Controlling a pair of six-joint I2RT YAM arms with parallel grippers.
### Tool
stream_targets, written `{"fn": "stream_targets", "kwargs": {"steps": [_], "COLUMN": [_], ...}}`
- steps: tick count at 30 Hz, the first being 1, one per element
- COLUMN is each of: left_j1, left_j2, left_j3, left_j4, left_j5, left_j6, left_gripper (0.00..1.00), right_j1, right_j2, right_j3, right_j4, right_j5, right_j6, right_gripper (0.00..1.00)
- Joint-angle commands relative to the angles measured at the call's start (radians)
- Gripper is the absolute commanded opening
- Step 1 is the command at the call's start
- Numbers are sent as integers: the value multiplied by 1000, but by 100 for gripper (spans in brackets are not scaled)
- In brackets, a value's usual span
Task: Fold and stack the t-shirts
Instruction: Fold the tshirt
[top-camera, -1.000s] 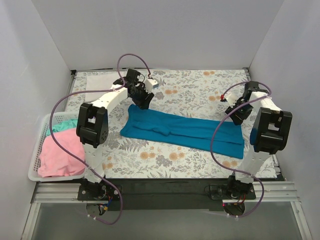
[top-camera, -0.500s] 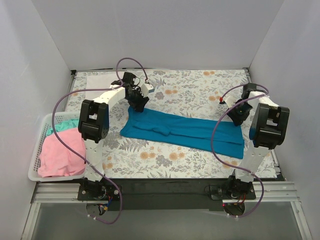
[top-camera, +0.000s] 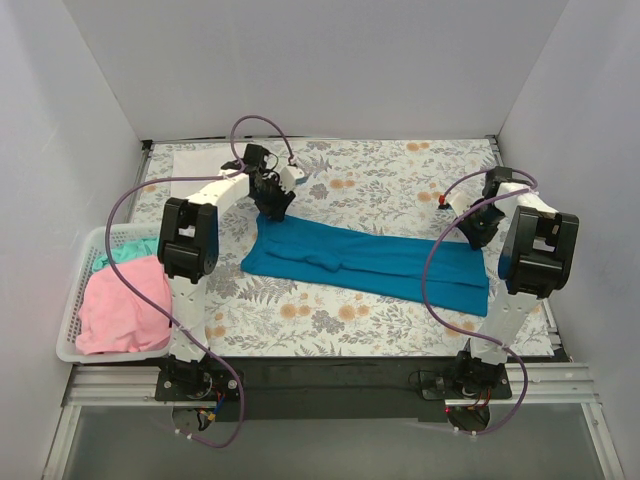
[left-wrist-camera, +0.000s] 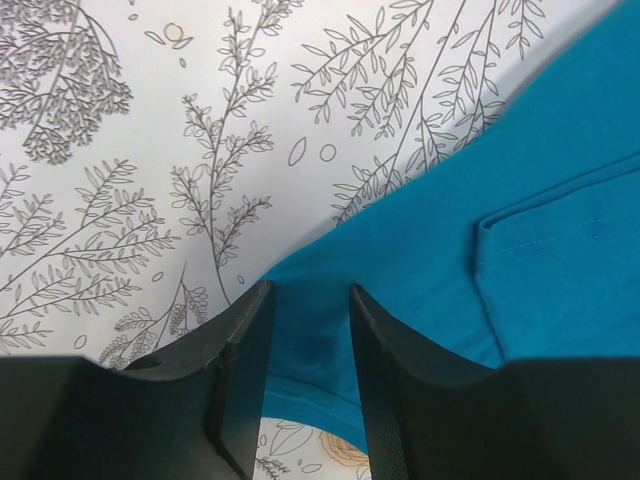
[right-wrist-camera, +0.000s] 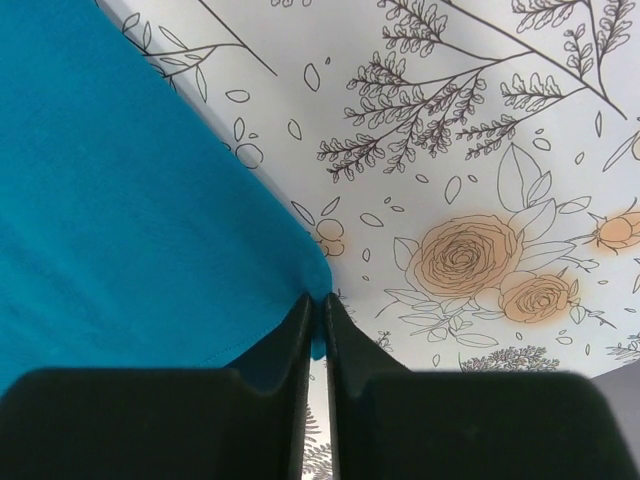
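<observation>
Top external view is showing the teal t-shirt (top-camera: 365, 262) lying as a long strip across the flowered table cover (top-camera: 400, 180), running from far left to near right. The left gripper (top-camera: 272, 205) is sitting at the strip's far left corner and the right gripper (top-camera: 478, 232) at its far right corner.

Left wrist view is showing the left jaws standing apart, with the cloth corner lying between them and not yet pinched. Right wrist view is showing the other pair pressed nearly together on a thin sliver of teal hem, so that corner is looking clamped.

The step in hand is probably taking both far corners for the next fold. To do it well, the left jaws are needing to close deep enough to catch every layer before any lift, and both arms are needing to rise together so the edge is kept straight.

Bare cover is lying open beyond the shirt and in front of it. A white cloth (top-camera: 195, 162) is lying near the left arm at the far left corner. The basket (top-camera: 72, 300), holding a pink t-shirt (top-camera: 120, 312) and a mint t-shirt (top-camera: 130, 250), is crowding the left side, and the right wall is standing close to the right arm.
</observation>
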Motion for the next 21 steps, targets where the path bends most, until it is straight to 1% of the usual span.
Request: {"fn": "stream_targets", "kwargs": {"steps": [1,2,5,8,15,21], "left_j1": [14,16,16,17,16,17], "left_j2": [-46,-49,-44,-14,25,71], "left_j3": [49,51,56,69,79,102], "left_j4": [21,19,22,6,8,-37], "left_j5": [44,52,55,43,26,9], "left_j6": [6,8,23,38,49,81], "left_gripper": [35,35,33,33,33,34], "right_j1": [-4,-4,-4,-4,-4,-4], "right_j2": [16,16,21,22,29,30], "right_j3": [20,22,27,28,31,27], "right_j4": [-16,-16,-16,-16,-16,-14], "right_j5": [-5,-5,-3,-5,-9,-5], "right_j6": [-67,-69,-64,-59,-52,-46], "right_gripper": [10,7,3,2,1,1]}}
